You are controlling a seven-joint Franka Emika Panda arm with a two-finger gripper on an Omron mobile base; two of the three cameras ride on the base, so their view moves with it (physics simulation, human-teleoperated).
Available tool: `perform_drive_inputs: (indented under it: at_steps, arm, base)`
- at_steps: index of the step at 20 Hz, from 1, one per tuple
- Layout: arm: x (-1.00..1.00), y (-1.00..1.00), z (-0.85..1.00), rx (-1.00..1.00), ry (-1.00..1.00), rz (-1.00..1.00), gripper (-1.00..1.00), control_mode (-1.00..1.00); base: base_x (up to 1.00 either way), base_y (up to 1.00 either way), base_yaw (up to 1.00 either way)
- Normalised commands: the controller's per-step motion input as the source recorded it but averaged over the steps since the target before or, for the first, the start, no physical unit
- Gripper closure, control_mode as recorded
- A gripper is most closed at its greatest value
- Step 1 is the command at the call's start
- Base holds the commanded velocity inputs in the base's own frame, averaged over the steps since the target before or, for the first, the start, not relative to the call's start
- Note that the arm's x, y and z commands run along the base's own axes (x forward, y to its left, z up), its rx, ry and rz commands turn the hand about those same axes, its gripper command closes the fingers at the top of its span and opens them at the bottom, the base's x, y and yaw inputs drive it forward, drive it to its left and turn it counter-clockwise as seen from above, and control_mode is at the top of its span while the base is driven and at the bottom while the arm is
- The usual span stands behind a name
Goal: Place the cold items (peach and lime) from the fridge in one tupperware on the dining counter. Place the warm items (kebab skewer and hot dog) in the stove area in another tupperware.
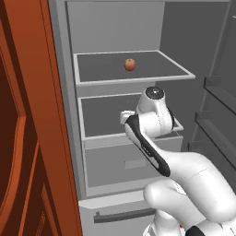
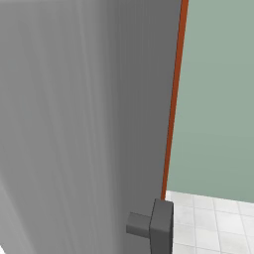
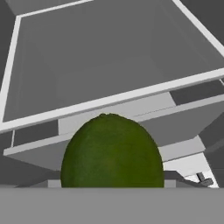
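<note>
Hand view looks along the gripper at the lime [image 3: 112, 151], a dark green round fruit that sits low in the centre of the picture, very close to the camera. Its lower part is hidden behind the grey edge of the gripper's own body, and the finger tips cannot be made out beside it, so whether the fingers touch or clasp the lime cannot be told; how far the jaws stand apart cannot be judged either. Behind the lime lie pale grey shelf edges of the fridge [image 3: 113, 65], with a flat grey shelf floor spreading toward the top of the picture.

Left base view shows the fridge standing open, its grey shelves and a drawer front facing the camera. The peach [image 1: 130, 64] rests on the upper shelf, a small orange-red fruit toward the middle of that shelf and well apart from the arm. The white arm [image 1: 156, 138] rises from the lower right and bends in toward the second shelf; its wrist and elbow cover the hand, so the gripper and the lime are hidden behind the arm here. A red-brown cabinet [image 1: 27, 138] side stands at the left, cut off by the picture's edge.

Right base view faces a flat grey panel [image 2: 79, 124] close up, a thin red-brown strip, a pale green wall [image 2: 218, 94] and a bit of tiled floor.
</note>
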Motion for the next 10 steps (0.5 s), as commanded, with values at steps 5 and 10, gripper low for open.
perform_drive_inputs:
  at_steps: [5, 10]
  arm:
    - [-0.37, -0.13, -0.02, 0.00, 0.04, -0.13, 1.00, 1.00]
    - [0.00, 0.00, 0.00, 0.00, 0.00, 0.00, 1.00, 1.00]
  base:
    - [0.01, 0.00, 0.00]
    - [-0.50, 0.01, -0.07]
